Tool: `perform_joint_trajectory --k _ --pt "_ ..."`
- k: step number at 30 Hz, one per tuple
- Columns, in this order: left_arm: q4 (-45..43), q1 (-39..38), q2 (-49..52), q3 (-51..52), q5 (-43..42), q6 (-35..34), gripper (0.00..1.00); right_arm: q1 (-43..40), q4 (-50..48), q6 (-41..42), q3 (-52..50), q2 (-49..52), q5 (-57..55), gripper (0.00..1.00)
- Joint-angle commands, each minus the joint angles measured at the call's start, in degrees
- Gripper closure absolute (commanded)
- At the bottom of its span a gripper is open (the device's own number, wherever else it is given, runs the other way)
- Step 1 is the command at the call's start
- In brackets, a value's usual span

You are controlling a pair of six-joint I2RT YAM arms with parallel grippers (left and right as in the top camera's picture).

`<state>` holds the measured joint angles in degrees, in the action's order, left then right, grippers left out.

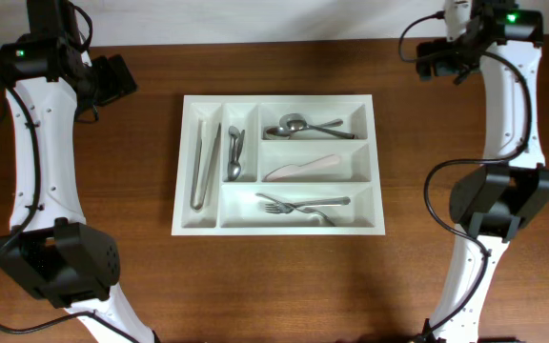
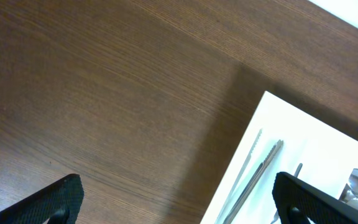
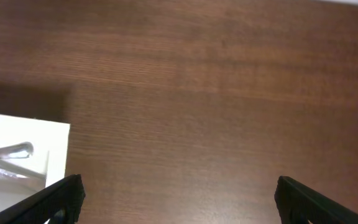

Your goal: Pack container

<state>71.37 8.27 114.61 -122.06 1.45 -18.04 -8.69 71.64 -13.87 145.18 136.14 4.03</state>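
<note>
Container (image 1: 274,98) laid flat at centre of overhead frame on brown wooden surface (image 1: 274,286). Tongs (image 1: 204,164) seen in leftmost narrow compartment, small spoons (image 1: 235,152) in narrow one beside it. Larger spoons (image 1: 303,126) held in upper wide compartment, pale knife (image 1: 301,169) in middle one, forks (image 1: 303,205) in lower one. Left jaws found at upper left of overhead frame, spread wide, nothing gripped. Right jaws found at upper right, likewise spread wide and empty. Both kept well apart from container, over surface.

White arm links (image 1: 41,143), bulky black joint housings (image 1: 60,262), looping black cables (image 1: 426,197), green status lights (image 1: 21,52)
</note>
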Motion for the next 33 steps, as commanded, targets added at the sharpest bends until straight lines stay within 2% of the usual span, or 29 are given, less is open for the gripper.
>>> perform_joint_trajectory --k 1,23,27,33 --pt "0.09 0.04 -0.09 -0.76 -0.37 -0.59 0.01 -0.04 0.0 2.36 0.85 -0.81 0.22 0.01" --pt "0.09 0.04 -0.09 -0.79 -0.37 -0.59 0.01 -0.33 0.02 2.36 0.55 -0.85 0.22 0.01" --pt "0.09 0.04 -0.09 -0.76 -0.37 -0.59 0.01 0.35 0.04 2.36 0.55 -6.45 0.22 0.01" --pt "0.09 0.04 -0.09 -0.79 -0.37 -0.59 0.01 1.62 -0.04 2.36 0.55 -22.23 0.22 0.01"
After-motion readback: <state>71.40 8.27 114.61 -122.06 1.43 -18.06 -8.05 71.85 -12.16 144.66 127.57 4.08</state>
